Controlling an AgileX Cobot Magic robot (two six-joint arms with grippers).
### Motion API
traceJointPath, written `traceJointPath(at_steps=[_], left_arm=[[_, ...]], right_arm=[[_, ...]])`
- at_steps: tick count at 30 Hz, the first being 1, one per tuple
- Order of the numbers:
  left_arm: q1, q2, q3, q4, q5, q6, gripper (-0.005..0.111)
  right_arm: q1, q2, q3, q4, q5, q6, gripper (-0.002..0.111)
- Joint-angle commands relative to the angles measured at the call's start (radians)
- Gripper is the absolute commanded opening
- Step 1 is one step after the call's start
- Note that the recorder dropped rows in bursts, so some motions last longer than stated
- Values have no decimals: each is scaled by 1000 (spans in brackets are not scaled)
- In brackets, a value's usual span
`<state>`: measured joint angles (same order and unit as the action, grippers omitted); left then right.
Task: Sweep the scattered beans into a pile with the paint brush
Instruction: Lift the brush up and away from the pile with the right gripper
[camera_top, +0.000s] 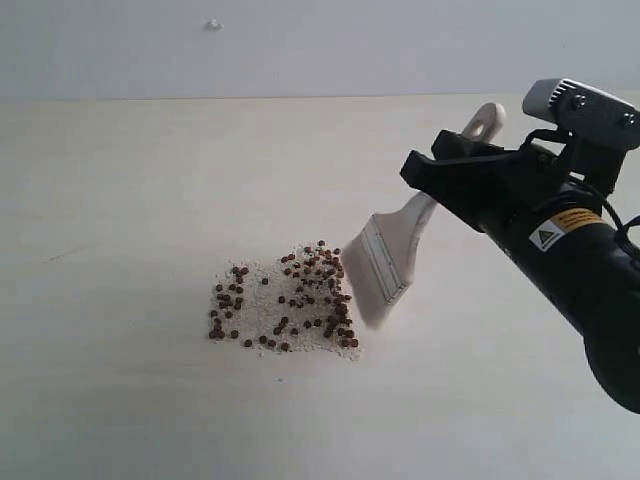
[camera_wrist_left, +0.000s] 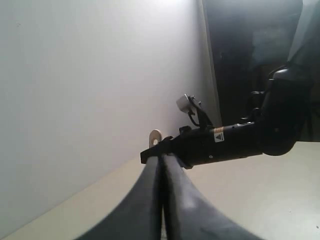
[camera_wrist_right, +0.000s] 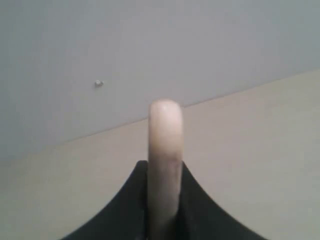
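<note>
Right gripper (camera_top: 445, 178) pinches the paint brush (camera_top: 385, 262) by its handle, with the bristles angled down just beside the right edge of the beans (camera_top: 285, 300) — a loose patch at mid-table. Bare table (camera_top: 120, 220) lies open left, near and far of the patch. Left gripper (camera_wrist_left: 161, 159) — fingers pressed together, empty.

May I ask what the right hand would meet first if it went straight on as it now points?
Likely the bare table, short of the wall; nothing else shows ahead. The right hand, holding the paint brush, points away from the beans. Depth is unclear.
</note>
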<state>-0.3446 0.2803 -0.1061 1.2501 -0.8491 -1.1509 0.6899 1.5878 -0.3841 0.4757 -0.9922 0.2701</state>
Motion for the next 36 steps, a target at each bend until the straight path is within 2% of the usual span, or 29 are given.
traceJointPath(at_steps=[1,22,25,28,32,34,36], left_arm=[[-3,-5,4,-6,0,-5,0],[-3,-5,4,-6,2,-5,0],[-3,-5,4,-10,59,-5,0],[-3,-5,4,-150,176,-5,0],[-3,-5,4,-660,354,-5,0],[-3,-5,1,-825,397,-5,0],[-3,-5,1,-825,399,-5,0]], right_arm=[[-3,-27,-4,-31,-5,-45,0],[-3,-113,-4,-150,-49,-155,0],[-3,-143,-4,-150,-32,-200,0],[-3,-174,-4,-173,-24,-249,0],[-3,-223,-17,-242,37,-270,0],[-3,-240,-58,-362,118,-293,0],[-3,-241,-90,-450,178,-282,0]])
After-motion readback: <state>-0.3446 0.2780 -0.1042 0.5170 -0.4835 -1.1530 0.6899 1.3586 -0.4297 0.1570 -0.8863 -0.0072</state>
